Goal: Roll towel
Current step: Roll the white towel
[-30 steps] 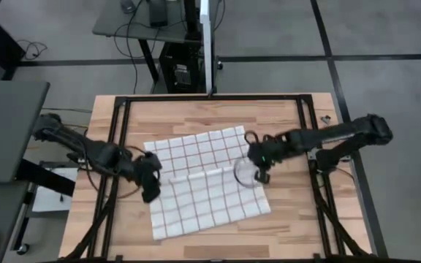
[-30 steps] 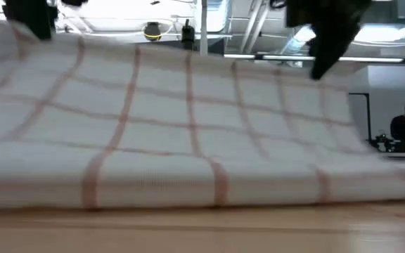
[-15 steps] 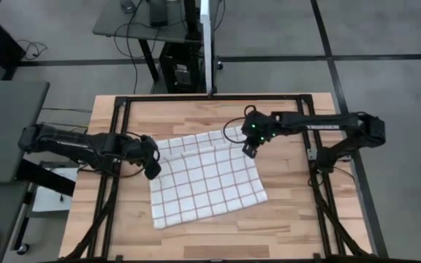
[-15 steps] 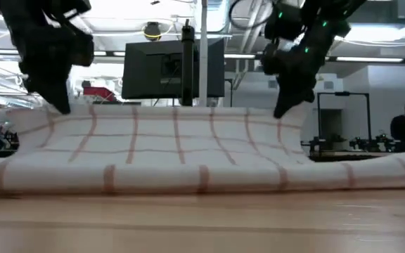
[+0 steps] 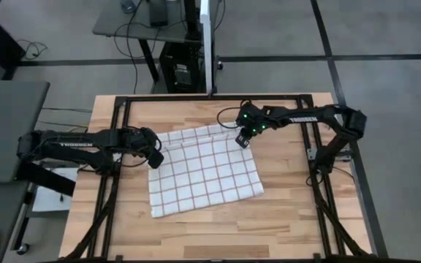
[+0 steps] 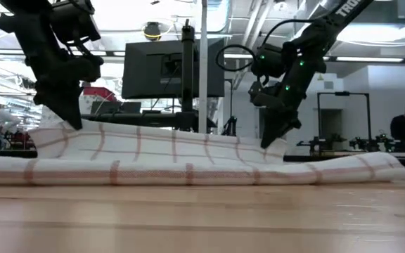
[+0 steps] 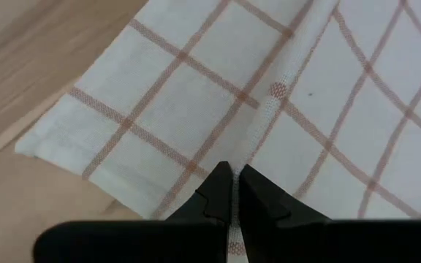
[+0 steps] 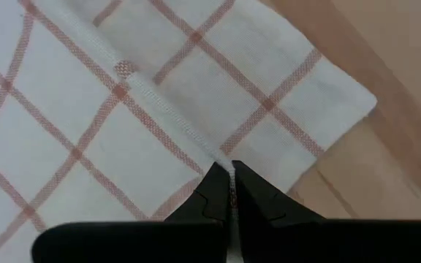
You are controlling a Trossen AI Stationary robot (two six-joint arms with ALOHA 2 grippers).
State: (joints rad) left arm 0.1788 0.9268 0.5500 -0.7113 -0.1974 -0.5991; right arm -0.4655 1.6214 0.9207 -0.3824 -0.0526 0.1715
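**Both grippers pinch the towel's folded-over hem**

On the left, the left arm [image 5: 71, 144] reaches in low across the table [image 5: 283, 219] from its left side. Its gripper [image 5: 154, 158] sits near the towel's left far corner. In the left wrist view the two dark fingers [image 7: 218, 191] are closed tight, with a thin hem of cloth caught between them. In the low view this gripper [image 6: 67, 116] points down onto the raised left end of the cloth.

The towel [image 5: 203, 172] lies in the middle of the table, white with thin red check lines. It is folded over, slightly skewed to the table's edges, with its near edge toward the table's front. From the low view the towel [image 6: 188, 161] lies mostly flat on the wood, with a folded-over layer along its far part that rises toward the two grippers. The wrist views show that fold as a stitched hem running across a second layer of cloth beneath.

On the right, the right arm [image 5: 313, 117] reaches in from the table's right side. Its gripper [image 5: 244, 139] is near the towel's right far corner. In the right wrist view its fingers [image 8: 218, 191] are also pressed together on the hem. In the low view this gripper [image 6: 273, 137] tilts down onto the cloth.

Beyond the table a monitor [image 6: 173, 70] stands in the room.
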